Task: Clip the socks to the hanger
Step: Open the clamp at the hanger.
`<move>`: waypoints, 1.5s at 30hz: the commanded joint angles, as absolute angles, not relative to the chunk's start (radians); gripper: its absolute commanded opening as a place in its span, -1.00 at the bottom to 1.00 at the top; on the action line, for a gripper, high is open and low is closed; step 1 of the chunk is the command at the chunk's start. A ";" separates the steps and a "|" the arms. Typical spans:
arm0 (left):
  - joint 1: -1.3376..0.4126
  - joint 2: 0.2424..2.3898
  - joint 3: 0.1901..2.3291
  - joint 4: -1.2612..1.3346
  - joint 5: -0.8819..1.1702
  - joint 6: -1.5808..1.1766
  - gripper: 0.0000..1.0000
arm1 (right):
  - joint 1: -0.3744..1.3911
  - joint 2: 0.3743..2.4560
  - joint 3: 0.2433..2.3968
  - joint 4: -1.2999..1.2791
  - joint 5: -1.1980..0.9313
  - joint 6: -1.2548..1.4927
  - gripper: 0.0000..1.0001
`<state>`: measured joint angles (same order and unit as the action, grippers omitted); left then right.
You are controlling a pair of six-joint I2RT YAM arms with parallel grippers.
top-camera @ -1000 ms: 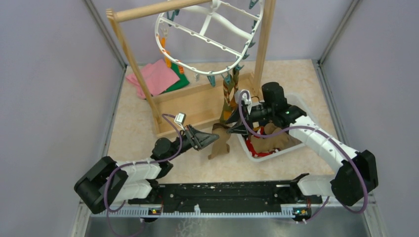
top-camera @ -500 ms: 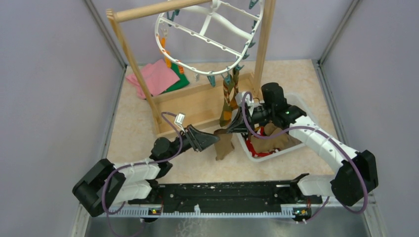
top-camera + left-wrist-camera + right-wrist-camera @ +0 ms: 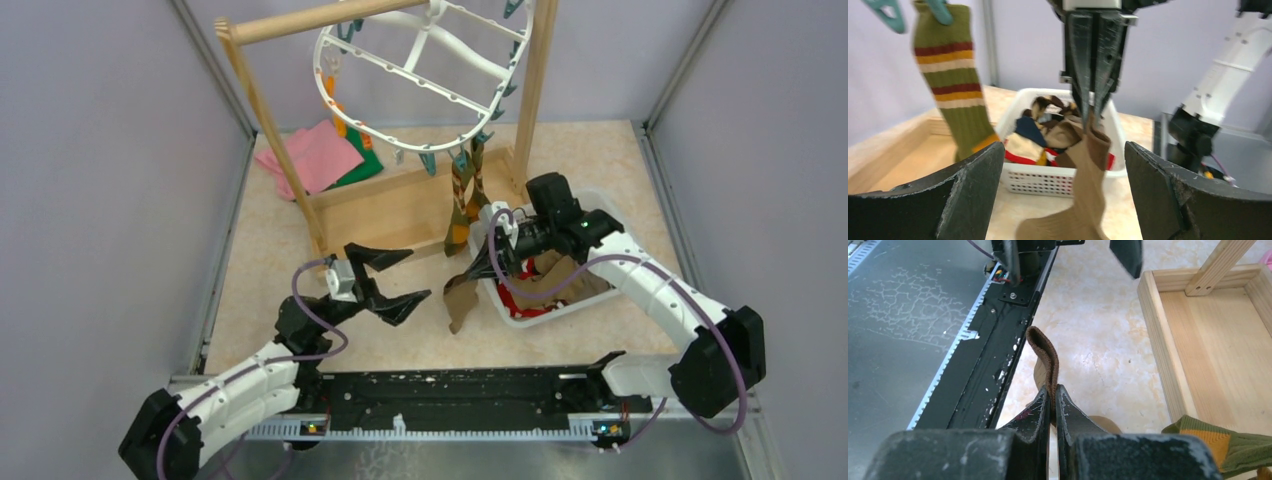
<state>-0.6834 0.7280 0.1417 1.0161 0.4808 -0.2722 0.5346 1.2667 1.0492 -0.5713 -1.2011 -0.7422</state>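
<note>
Nearest the arm bases: left gripper, fingers spread wide, nothing between them, raised above the beige tabletop and aimed toward the right arm. Just beyond its tips: plain tan sock, hanging free, cuff uppermost, toe end dangling low by the table just left of the basket; in the left wrist view, framed between the two dark fingers. At the cuff: right gripper, pointing nearly sideways, clenched on a fold of the tan sock's cuff, with a loop of brown fabric standing proud of the closed tips. Right of that: white slotted basket on the table, holding a heap of socks in tan, red, navy and yellow. Behind: olive sock with orange stripes, hanging upright from a teal clip over the shallow wooden tray at the rack's foot. Above: white oval hanger, tilted, slung from the wooden pole, with teal and orange clips along its rim. Farthest left: folded pink and green cloths, flat on the table behind the rack.
</note>
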 commanded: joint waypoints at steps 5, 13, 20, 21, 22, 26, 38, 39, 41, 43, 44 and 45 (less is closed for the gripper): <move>-0.681 0.834 0.232 1.141 0.211 -0.220 0.92 | 0.538 1.235 1.119 -0.616 -1.162 -0.806 -1.00; -0.634 1.058 0.454 1.175 0.180 -0.396 0.75 | 0.538 1.229 1.120 -0.577 -1.106 -0.748 -1.00; -0.600 1.174 0.599 1.118 0.236 -0.430 0.50 | 0.538 1.227 1.127 -0.569 -1.078 -0.722 -1.00; -0.601 1.186 0.609 1.124 0.238 -0.426 0.48 | 0.538 1.227 1.126 -0.569 -1.078 -0.722 -1.00; -0.601 1.199 0.620 1.130 0.237 -0.419 0.46 | 0.538 1.226 1.127 -0.569 -1.078 -0.722 -1.00; -0.599 1.242 0.659 1.132 0.215 -0.358 0.38 | 0.538 1.222 1.126 -0.571 -1.081 -0.723 -1.00; -0.601 1.314 0.727 1.157 0.141 -0.258 0.19 | 0.537 1.224 1.127 -0.577 -1.092 -0.725 -1.00; -0.601 1.316 0.729 1.163 0.140 -0.256 0.19 | 0.537 1.224 1.128 -0.578 -1.092 -0.725 -1.00; -0.601 1.321 0.732 1.171 0.121 -0.253 0.20 | 0.537 1.223 1.128 -0.578 -1.094 -0.726 -1.00; -0.601 1.326 0.736 1.176 0.096 -0.250 0.21 | 0.538 1.224 1.127 -0.578 -1.096 -0.727 -1.00; -0.600 1.329 0.739 1.180 0.085 -0.251 0.22 | 0.537 1.224 1.128 -0.579 -1.097 -0.727 -1.00; -0.601 1.332 0.743 1.182 0.079 -0.250 0.22 | 0.536 1.223 1.128 -0.580 -1.098 -0.728 -1.00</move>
